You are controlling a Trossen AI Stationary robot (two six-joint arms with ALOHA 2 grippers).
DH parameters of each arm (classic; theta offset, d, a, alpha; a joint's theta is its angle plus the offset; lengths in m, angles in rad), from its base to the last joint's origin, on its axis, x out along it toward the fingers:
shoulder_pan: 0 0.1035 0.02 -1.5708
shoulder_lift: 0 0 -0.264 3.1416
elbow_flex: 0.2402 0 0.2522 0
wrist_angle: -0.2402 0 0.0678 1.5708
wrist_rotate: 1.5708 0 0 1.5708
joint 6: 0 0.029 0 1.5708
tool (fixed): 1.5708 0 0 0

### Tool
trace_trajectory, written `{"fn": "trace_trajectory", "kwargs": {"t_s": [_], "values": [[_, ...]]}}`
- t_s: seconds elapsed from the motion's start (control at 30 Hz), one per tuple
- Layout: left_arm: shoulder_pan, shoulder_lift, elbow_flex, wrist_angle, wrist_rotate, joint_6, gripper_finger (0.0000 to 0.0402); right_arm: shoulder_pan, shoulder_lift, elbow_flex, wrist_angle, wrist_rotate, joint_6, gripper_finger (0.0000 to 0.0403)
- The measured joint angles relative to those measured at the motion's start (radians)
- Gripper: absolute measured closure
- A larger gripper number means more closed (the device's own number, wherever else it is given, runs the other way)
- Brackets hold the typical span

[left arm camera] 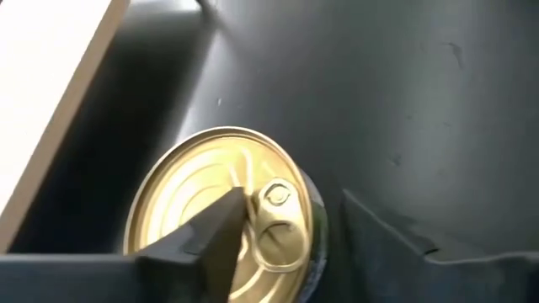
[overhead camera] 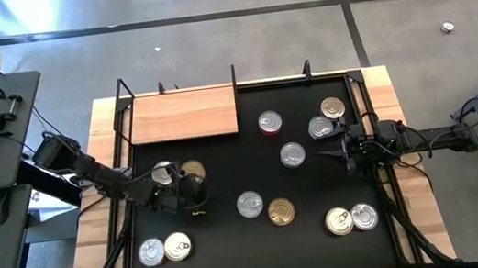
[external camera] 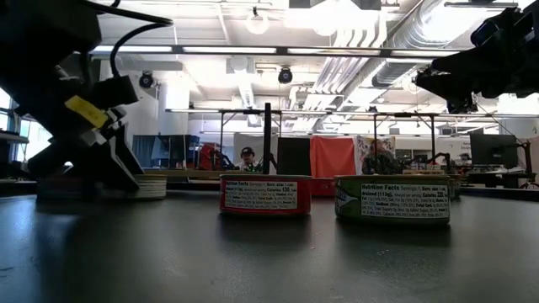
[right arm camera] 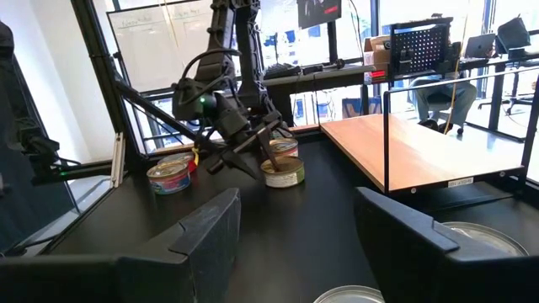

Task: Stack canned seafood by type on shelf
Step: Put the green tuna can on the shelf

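left side of the black mat [overhead camera: 216,169]: left gripper [overhead camera: 192,188] down at mat level over a gold-lidded can [left arm camera: 223,210]. fingers straddle it, one lying across the lid beside the pull tab, the other off the can's far side with a gap showing. partly spread, not clamped; nothing lifted. a silver-lidded can [overhead camera: 163,173] sits just beside it, under the arm. in the right wrist view this pair shows far off, the gripper tilted down onto the nearer can.

front left corner: two silver-lidded cans [overhead camera: 163,248] touching, side by side.

back left: the wooden shelf [overhead camera: 183,114], light brown, bare on top, lying along the mat's rear edge.

centre: silver-lidded can [overhead camera: 249,204] and gold-lidded one [overhead camera: 281,211] just beside each other. low view gives their sides: a red-sided can [external camera: 264,194] and a green-sided can [external camera: 392,199], both printed "nutrition facts"; red label reads "calories 130", the rest too small to read. further back, a red-rimmed can [overhead camera: 270,122] and a silver one [overhead camera: 293,154].

right: two cans touching at back [overhead camera: 327,118], one gold, one silver; two more touching at front right [overhead camera: 352,219].

right gripper [overhead camera: 327,152] raised above the mat near the right edge, fingers [right arm camera: 202,231] well spread, nothing between them.

people seated at desks in the room beyond.
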State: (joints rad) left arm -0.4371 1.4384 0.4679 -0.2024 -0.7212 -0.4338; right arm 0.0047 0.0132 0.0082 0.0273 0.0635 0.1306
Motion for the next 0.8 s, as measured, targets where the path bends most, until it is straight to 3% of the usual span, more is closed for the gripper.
{"fn": "trace_trajectory", "kwargs": {"t_s": [0.2,0.4,0.8], "values": [[0.03,0.049,0.002,0.022,-0.013,0.087,0.033,0.0,0.0,0.0,0.0,0.0,0.0,0.0179],[0.024,0.103,0.019,0.083,-0.055,0.148,0.0391,0.0,0.0,0.0,0.0,0.0,0.0,0.0179],[-0.038,0.103,0.21,0.007,0.008,0.245,0.04,0.0,0.0,0.0,0.0,0.0,0.0,0.0179]]}}
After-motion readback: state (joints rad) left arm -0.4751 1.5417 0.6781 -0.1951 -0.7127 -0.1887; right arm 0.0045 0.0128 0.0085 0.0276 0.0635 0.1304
